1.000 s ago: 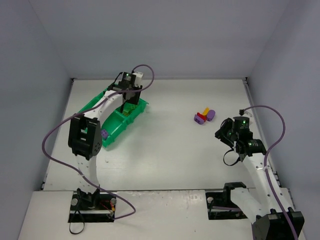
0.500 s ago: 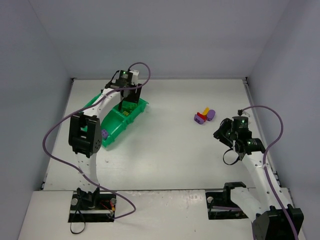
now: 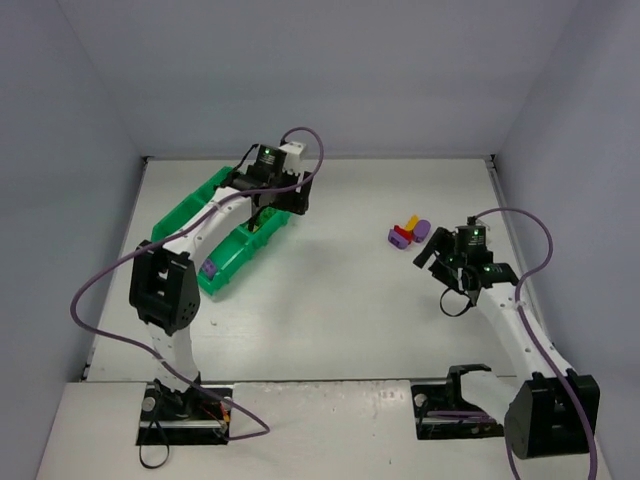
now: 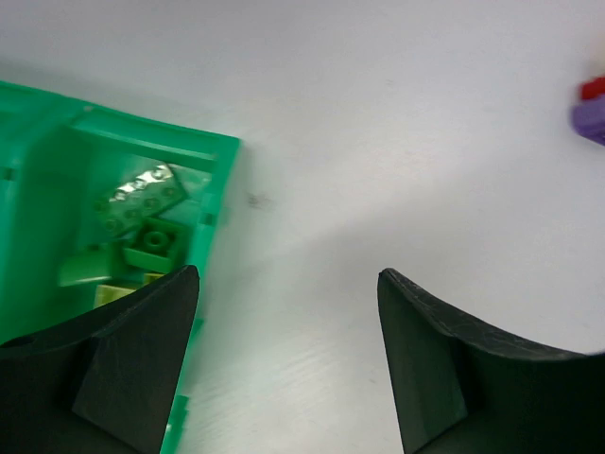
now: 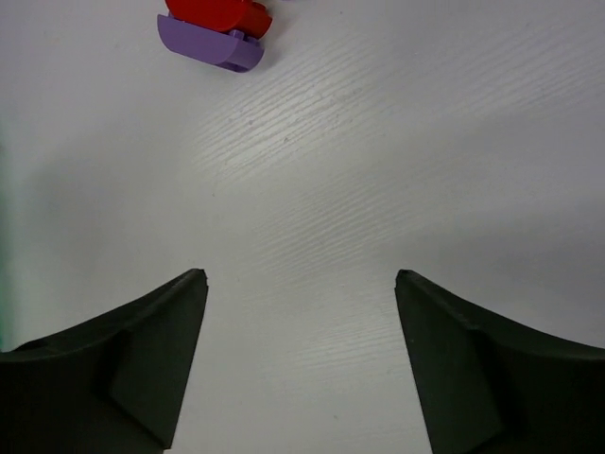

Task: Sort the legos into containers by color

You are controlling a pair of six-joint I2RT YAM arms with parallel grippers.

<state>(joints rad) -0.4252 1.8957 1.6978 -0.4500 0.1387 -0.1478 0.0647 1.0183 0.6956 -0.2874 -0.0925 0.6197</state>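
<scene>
The left fingers (image 3: 288,198) are spread wide with nothing between them, above the far right corner of the green tray (image 3: 180,212). In the left wrist view the tray's corner wall lies just beyond the left finger, and only bare table (image 3: 330,300) and a strip of the tray's side wall show in the gap between the two. The compartment beside that finger holds green bricks (image 4: 151,236), one of them washed out by glare. It also holds a lime piece (image 4: 113,291), partly hidden behind the finger. From above, a purple brick (image 3: 209,268) lies at the tray's near end, well behind these fingers. The left forearm crosses over the tray and hides much of its inside.

The right fingers (image 3: 432,248) are also wide open and empty. Ahead of them and a little to their left sits a loose cluster on the table. In it a curved purple piece (image 5: 210,44) touches a red brick (image 5: 219,11) that the top edge of the right wrist view cuts off. The overhead view adds a yellow brick (image 3: 411,220) and a rounded purple piece (image 3: 423,230) in the same cluster. Only bare table lies between these fingers and the cluster. The cluster is well apart from the left fingers, off to their right.
</scene>
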